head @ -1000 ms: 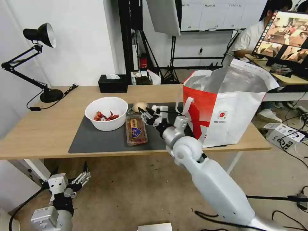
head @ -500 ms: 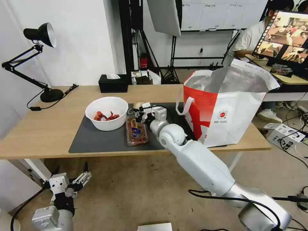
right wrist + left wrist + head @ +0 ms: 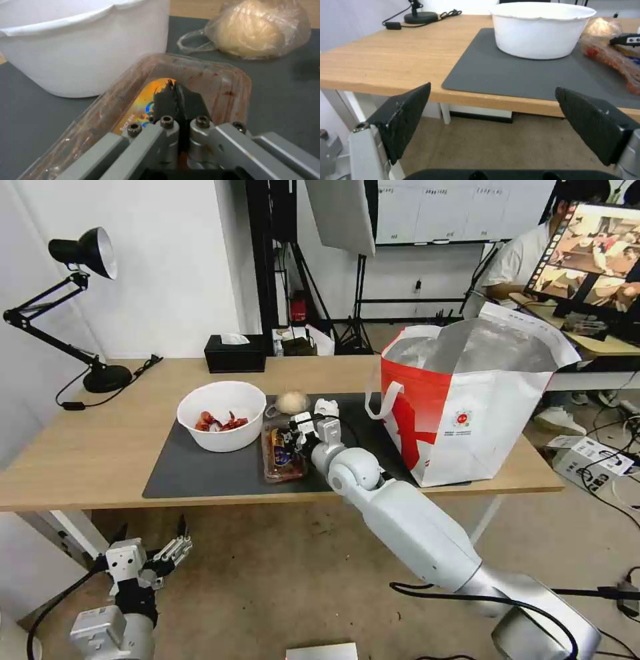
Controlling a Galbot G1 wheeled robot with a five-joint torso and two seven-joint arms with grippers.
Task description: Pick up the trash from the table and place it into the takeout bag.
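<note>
On the table (image 3: pixel 87 447) a dark grey mat (image 3: pixel 200 473) carries the trash. The white bowl (image 3: pixel 221 413) with red scraps stands at the left, and the clear plastic tray (image 3: pixel 283 453) lies beside it. Behind the tray sit a beige lump in clear plastic (image 3: pixel 292 401) and a small white tissue (image 3: pixel 325 407). My right gripper (image 3: pixel 291 435) reaches into the tray (image 3: pixel 216 82), its fingers (image 3: pixel 175 92) pressed shut there. The takeout bag (image 3: pixel 467 400) stands open at the table's right end. In front of the table's front edge my left gripper (image 3: pixel 148 537) hangs open, facing the bowl (image 3: pixel 540 30).
A black desk lamp (image 3: pixel 93 313) stands at the table's back left, its cord trailing on the wood. A black tissue box (image 3: pixel 234 355) sits at the back edge. Light stands rise behind the table, and cables and boxes lie on the floor at the right.
My right arm has swung left and lowered. Its gripper went from open beside the beige lump to shut inside the tray. The left arm barely moved.
</note>
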